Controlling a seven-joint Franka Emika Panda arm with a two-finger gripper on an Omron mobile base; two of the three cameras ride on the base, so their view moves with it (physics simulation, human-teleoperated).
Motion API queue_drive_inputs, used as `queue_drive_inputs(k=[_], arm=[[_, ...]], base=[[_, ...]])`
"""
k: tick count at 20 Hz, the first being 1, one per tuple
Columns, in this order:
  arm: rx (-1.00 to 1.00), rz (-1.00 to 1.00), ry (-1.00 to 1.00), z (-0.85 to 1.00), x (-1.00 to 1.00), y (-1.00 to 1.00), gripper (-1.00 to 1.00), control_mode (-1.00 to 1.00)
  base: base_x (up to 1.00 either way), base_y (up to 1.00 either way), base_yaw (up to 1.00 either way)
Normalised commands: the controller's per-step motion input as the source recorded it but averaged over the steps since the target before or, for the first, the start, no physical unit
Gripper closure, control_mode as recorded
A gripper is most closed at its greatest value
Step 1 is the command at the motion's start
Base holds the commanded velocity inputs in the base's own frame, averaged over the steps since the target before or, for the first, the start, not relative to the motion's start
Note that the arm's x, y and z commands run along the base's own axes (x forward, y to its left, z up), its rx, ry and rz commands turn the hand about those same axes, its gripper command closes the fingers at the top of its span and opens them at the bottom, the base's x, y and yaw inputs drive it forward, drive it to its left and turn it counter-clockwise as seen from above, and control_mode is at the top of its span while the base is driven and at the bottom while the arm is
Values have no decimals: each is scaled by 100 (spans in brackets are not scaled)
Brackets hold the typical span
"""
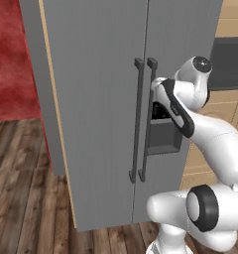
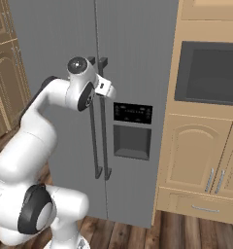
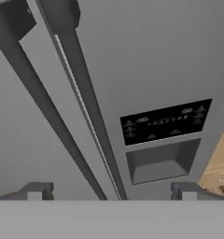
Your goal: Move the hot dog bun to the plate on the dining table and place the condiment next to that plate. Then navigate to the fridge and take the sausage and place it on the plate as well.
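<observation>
Fridge (image 1: 106, 99) upright, doors shut, bar handles (image 3: 81, 93) vertical; gripper (image 3: 111, 191) jaws wide apart, empty.

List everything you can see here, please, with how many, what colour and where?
fridge: one, grey steel, both doors shut, straight ahead of the robot.
bar handles: two, dark grey, upright, side by side at the door seam.
dispenser panel: one, black over a grey recess, on the right door.
wall oven: one, dark, set in the cabinets right of the fridge.
cabinets: tan wood, right of the fridge.
floor: brown wood planks.
wall: red, left of the fridge.
arm: one, white with dark joints.
gripper: one, dark tips, open, near the handles.
</observation>
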Motion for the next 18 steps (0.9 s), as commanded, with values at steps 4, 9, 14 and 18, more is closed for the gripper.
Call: queue_drive_inputs(k=[4,9,14,18], arm=[[-3,0,0,-3,34,-1,-100,-100],[-3,4,0,-2,39,1,-100,-100],[-5,8,-5,-10,25,2,-100,-100],[-3,5,-11,-8,23,0,-100,-100]], base=[[0,0,0],[0,0,0],[0,0,0],[0,0,0]])
